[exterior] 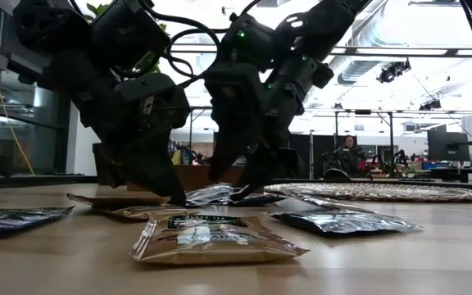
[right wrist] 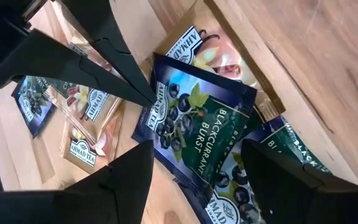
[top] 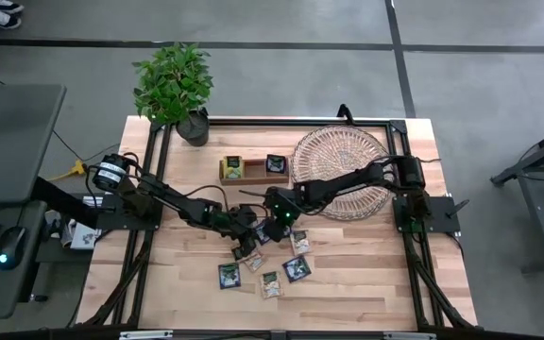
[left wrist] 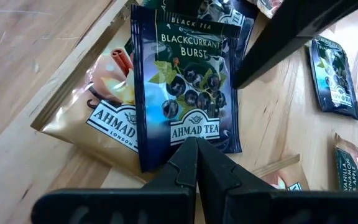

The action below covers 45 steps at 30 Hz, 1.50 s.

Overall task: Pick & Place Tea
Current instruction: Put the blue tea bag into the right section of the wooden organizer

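Table (top: 366,293): pale wooden top inside a black frame; a potted plant (top: 176,90) stands at its far left corner.
Wicker tray (top: 343,151): round and woven, on the far right part of the table; no sachet shows on it from above.
Wooden box (top: 253,168): narrow and compartmented, just left of the tray; one yellow-green sachet and one dark sachet already sit in it.
Left arm: reaches in from the left to mid-table; left gripper (left wrist: 196,149) has its fingers pressed together, their tips on the near edge of the blackcurrant sachet (left wrist: 188,81). Whether they pinch that edge or only touch it, I cannot tell.
Right arm: reaches across from the right; right gripper (right wrist: 197,162) hovers over the same sachet with its fingers spread wide on either side, nothing held.
Loose tea sachets (top: 267,264): scattered mid-table toward the front edge, several overlapping under the two grippers, others lying apart.
Blackcurrant sachet: dark navy, lying flat on top of a beige vanilla sachet (left wrist: 104,109).
Handling, as a judgement: light, thin, crinkly foil that bends readily and probably slides on wood; best taken by a free edge or corner, lifting only the top one so the beige one beneath stays put.
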Each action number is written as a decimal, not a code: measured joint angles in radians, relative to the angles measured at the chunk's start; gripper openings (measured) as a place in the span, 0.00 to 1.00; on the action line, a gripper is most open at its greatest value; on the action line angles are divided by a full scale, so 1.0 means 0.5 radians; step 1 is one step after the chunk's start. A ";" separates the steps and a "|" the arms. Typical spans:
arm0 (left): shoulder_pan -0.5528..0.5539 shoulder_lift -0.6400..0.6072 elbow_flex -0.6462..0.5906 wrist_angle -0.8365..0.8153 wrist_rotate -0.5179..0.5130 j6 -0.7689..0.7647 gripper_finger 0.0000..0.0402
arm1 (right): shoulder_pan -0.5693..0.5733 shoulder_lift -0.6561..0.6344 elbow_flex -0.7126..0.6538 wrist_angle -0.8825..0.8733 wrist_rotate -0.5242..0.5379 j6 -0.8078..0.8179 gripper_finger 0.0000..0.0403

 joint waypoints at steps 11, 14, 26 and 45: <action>0.001 0.000 0.000 0.000 0.012 0.000 0.00 | -0.016 0.001 -0.004 -0.050 -0.027 0.004 0.24; 0.001 0.000 0.000 0.000 0.013 0.003 0.00 | -0.021 0.002 -0.004 -0.061 -0.058 -0.011 0.12; 0.005 0.000 -0.002 0.023 0.125 0.009 0.00 | -0.027 0.002 -0.004 -0.053 -0.147 -0.086 0.01; 0.184 -0.456 -0.006 -0.495 0.177 0.296 0.00 | -0.025 -0.116 -0.003 -0.156 -0.147 -0.161 0.00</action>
